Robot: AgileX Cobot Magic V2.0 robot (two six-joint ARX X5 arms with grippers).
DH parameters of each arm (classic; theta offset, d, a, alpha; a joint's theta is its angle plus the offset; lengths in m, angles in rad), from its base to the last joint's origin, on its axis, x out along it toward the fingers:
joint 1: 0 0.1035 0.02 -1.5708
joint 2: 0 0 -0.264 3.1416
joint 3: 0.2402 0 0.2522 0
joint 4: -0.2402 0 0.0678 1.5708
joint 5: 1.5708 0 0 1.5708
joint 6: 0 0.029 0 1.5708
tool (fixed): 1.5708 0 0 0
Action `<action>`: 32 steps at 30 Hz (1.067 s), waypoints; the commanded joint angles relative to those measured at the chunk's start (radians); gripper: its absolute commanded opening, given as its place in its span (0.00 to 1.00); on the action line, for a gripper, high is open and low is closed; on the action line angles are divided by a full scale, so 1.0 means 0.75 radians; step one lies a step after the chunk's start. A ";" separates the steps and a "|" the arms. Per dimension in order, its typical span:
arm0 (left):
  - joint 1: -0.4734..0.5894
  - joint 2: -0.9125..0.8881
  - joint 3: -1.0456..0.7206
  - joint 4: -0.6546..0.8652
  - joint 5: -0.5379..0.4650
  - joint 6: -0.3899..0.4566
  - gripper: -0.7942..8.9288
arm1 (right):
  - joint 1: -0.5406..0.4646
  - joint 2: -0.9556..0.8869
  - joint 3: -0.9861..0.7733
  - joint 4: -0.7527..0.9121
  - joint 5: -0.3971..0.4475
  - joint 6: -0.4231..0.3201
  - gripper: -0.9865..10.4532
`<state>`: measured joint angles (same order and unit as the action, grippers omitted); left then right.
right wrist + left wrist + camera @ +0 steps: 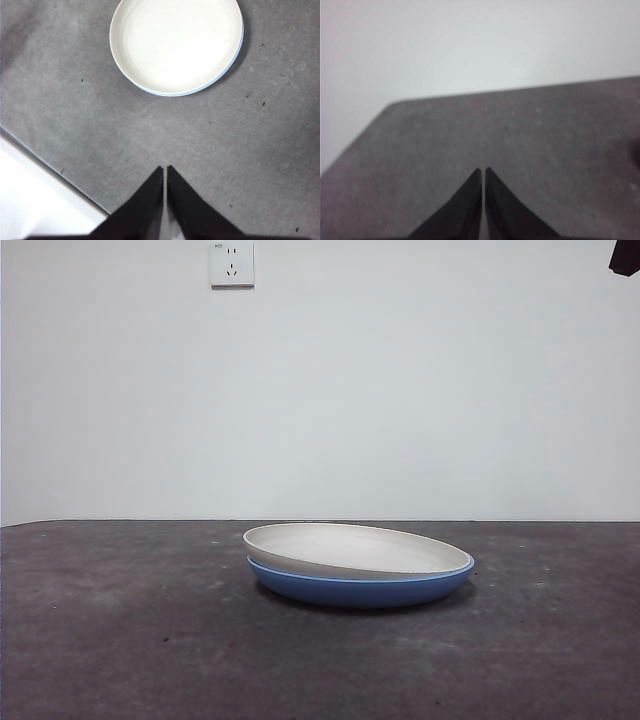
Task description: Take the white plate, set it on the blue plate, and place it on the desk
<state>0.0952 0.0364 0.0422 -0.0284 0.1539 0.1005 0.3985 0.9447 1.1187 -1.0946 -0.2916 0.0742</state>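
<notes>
The white plate (350,548) lies on top of the blue plate (365,588), slightly tilted, in the middle of the dark grey desk (120,640). In the right wrist view the white plate (176,44) shows from above, with only a thin blue rim (227,70) of the blue plate peeking out along one side. My right gripper (165,170) is shut and empty, high above the desk and well apart from the plates. My left gripper (484,171) is shut and empty over bare desk (545,150), with no plate in its view.
A black arm tip (625,256) shows at the top right corner of the front view. A wall socket (231,263) sits on the white wall behind. The desk's edge (50,172) runs near my right gripper.
</notes>
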 commanded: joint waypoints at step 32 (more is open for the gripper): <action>0.004 -0.045 -0.041 -0.203 -0.007 -0.061 0.10 | 0.007 0.011 0.024 0.013 -0.004 -0.014 0.09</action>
<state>0.0952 0.0044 0.0322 -0.1730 0.1520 0.0612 0.3985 0.9447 1.1187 -1.0939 -0.2916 0.0742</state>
